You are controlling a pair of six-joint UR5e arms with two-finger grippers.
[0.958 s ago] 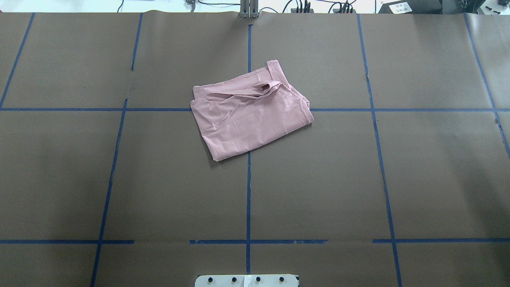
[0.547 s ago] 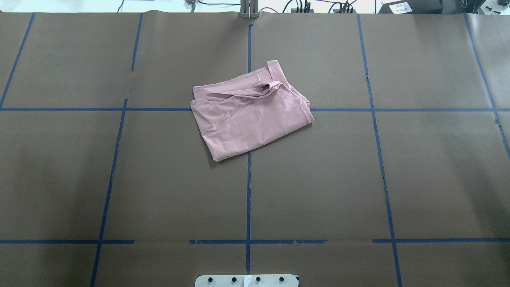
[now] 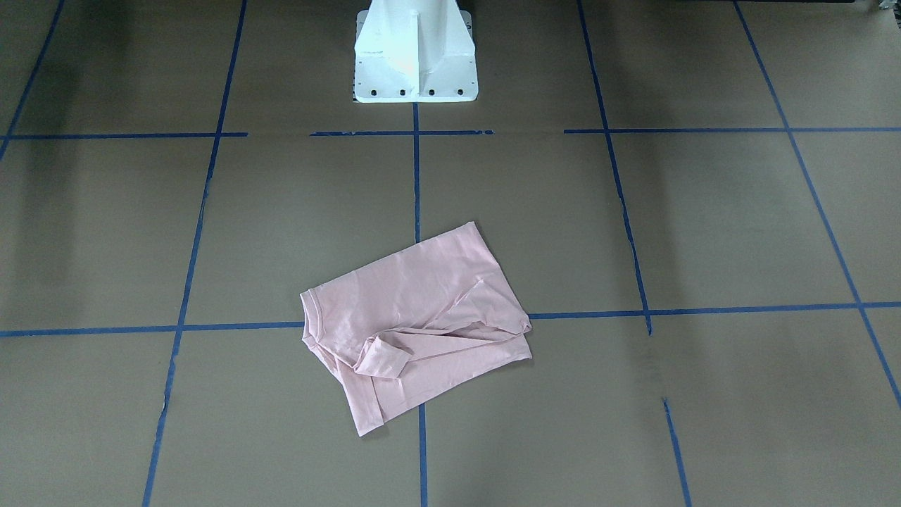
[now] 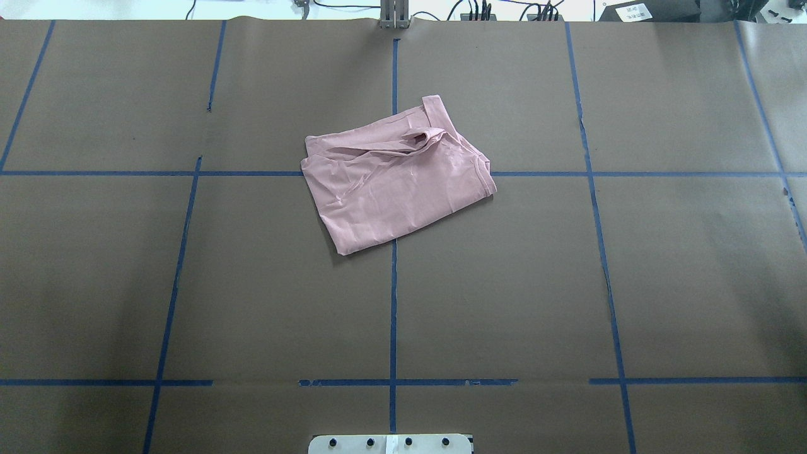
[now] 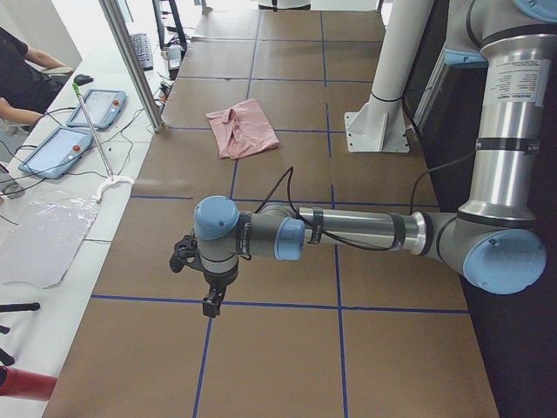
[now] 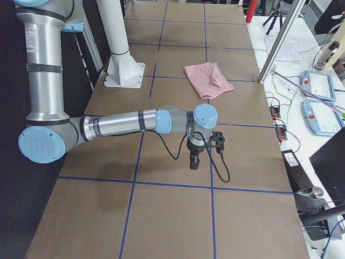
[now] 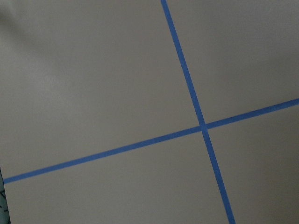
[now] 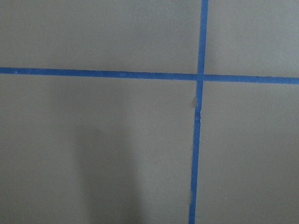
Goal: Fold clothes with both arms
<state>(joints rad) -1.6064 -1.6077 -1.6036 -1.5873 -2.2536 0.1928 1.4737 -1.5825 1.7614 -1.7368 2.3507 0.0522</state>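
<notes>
The left arm (image 5: pixel 348 228) shows in neither the overhead nor the front view; only the left side view catches it, stretched low over the bench (image 4: pixel 189 284). The left fingers (image 5: pixel 211 304) point straight down, clear of the paper, near a crossing of blue tape (image 5: pixel 392 308). From that view alone I cannot tell whether they are released or clenched, though nothing hangs from them, and the left wrist camera shows only bare paper and a tape cross. The shirt (image 4: pixel 397 186) lies mid-bench, flat on the crossing of the centre tape line and the far cross line, well apart from both arms. It is already folded to a rough oblong with plain pink showing. Its long axis runs aslant, from the near left up to the far right, with a loose flap sticking out at the far edge and a bunched fold just beside it. The centre line cuts it about in half, so neither arm looks clearly nearer. The right arm (image 6: pixel 124 121) mirrors the left on the other side; the right fingers (image 6: pixel 194 163) hang downward above bare paper, and whether they are released or clenched cannot be told either. Judging by the side views, both sets of fingers hang close to the long tape line that passes under the shirt. Each arm's reach would then run inward along that line, the left toward the near-left short edge and the right toward the far-right one.
</notes>
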